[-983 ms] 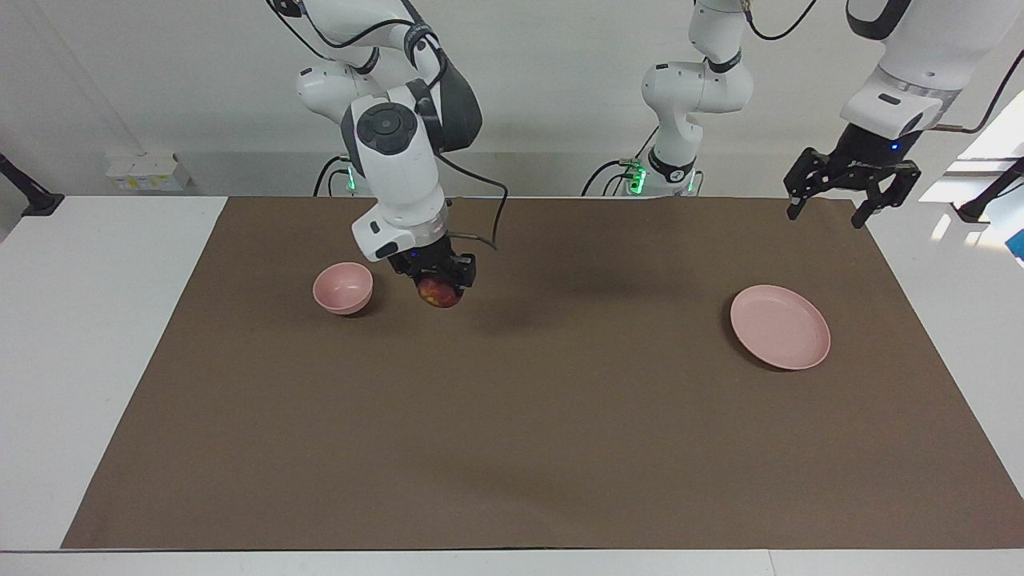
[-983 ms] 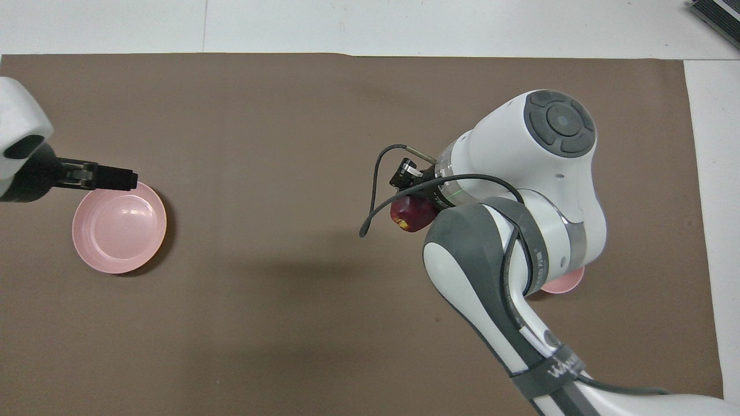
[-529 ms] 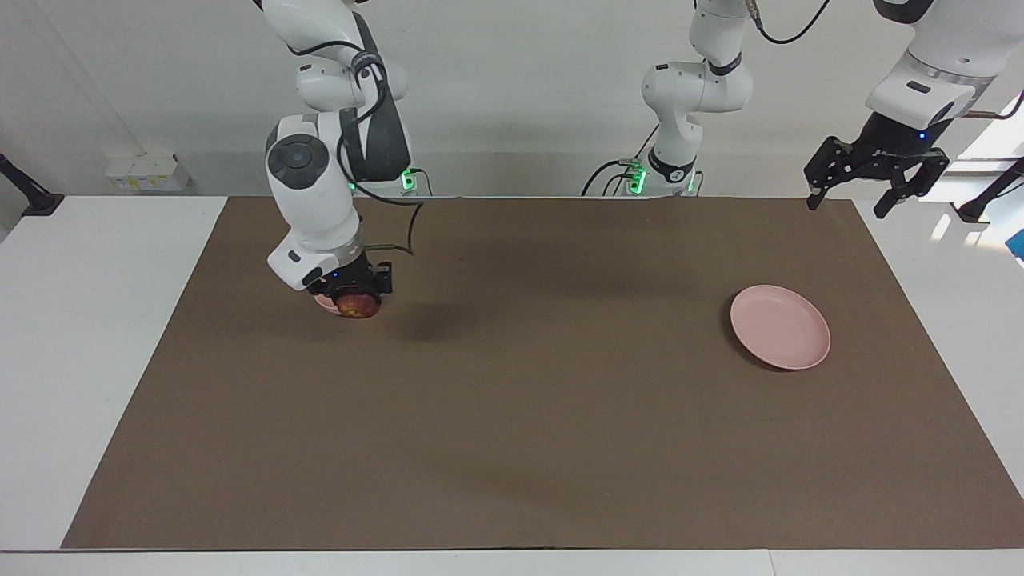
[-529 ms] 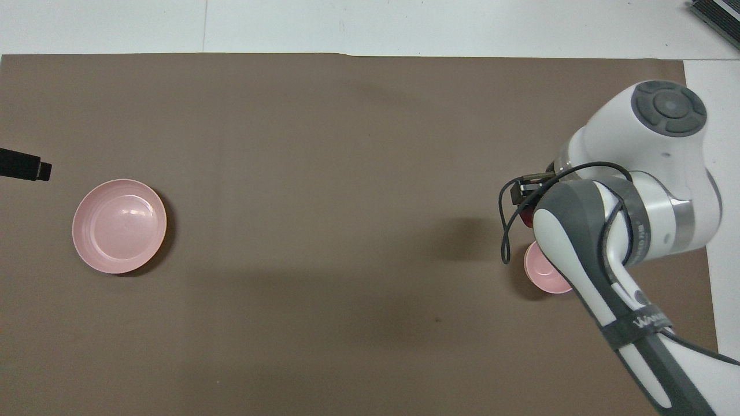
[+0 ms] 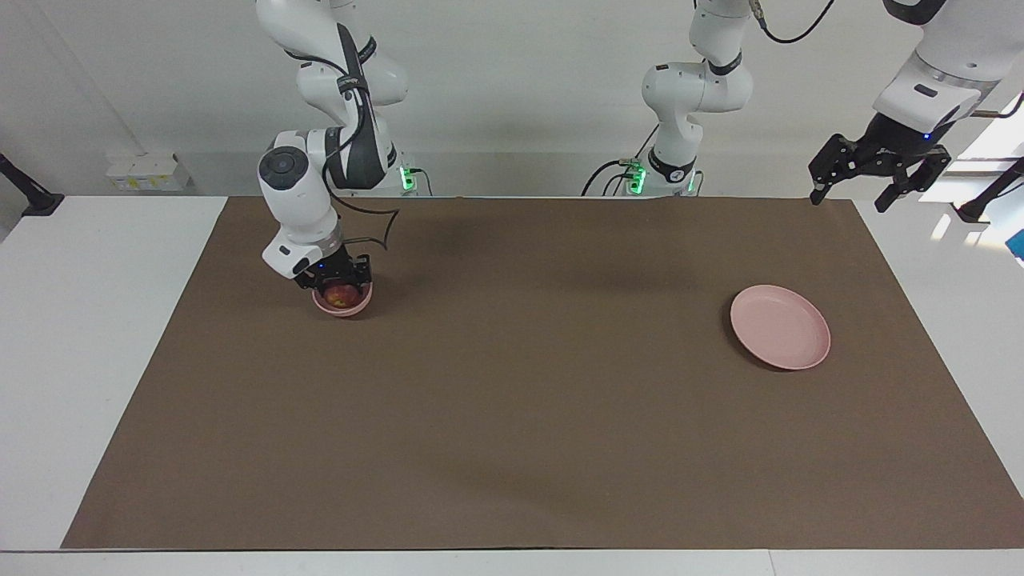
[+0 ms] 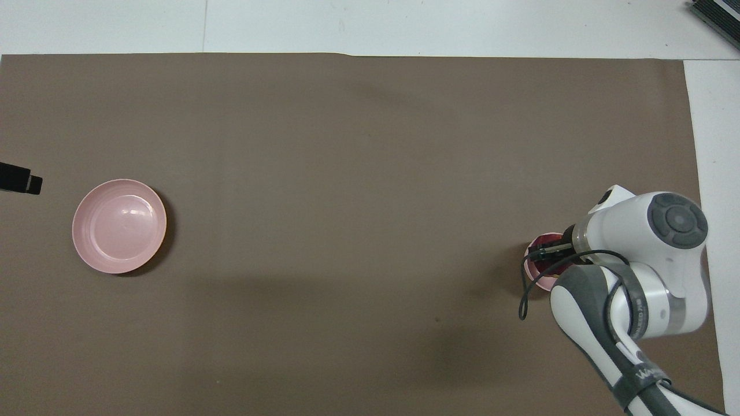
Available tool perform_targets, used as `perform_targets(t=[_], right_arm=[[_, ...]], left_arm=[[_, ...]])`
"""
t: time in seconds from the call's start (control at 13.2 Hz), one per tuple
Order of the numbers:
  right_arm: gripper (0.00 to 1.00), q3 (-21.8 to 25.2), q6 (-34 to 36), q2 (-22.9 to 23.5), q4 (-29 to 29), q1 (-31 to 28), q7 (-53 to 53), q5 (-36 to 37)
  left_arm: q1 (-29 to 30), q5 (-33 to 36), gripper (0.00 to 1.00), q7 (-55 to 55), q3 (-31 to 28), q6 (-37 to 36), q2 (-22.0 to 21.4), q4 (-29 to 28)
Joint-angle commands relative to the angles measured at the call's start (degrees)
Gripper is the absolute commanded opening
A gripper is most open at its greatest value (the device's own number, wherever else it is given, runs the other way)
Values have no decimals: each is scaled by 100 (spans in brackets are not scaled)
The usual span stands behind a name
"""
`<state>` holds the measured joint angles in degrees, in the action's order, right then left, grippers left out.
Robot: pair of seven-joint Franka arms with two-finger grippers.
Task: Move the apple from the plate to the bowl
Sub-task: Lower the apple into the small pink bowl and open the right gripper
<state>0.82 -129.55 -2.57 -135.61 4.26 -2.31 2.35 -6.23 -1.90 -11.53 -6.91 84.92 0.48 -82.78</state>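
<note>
Placing step: the right end effector is gripping the small round dark red apple with a yellowish patch, holding it inside the small deep pale pink bowl. Next move, I'd judge: release, then lift clear. The flat pale pink plate is sitting bare. The left end effector is waiting wide open over the tabletop's edge.

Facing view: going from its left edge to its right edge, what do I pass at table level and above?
Right end effector shut on the apple in the bowl → plate → left end effector, open, raised over the table's corner at the left arm's end.
</note>
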Motion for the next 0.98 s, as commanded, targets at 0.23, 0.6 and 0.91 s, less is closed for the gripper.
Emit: perform_targets(t=[0.23, 0.6, 0.91], right_arm=[[100, -38, -237, -393, -389, -127, -59, 143], [100, -47, 272, -323, 524, -170, 54, 99], [100, -38, 1237, 11, 1824, -399, 370, 11]], left_arm=[[87, 76, 100, -34, 50, -46, -127, -107], [95, 76, 100, -34, 50, -46, -127, -98], [95, 76, 100, -34, 50, -46, -127, -107]])
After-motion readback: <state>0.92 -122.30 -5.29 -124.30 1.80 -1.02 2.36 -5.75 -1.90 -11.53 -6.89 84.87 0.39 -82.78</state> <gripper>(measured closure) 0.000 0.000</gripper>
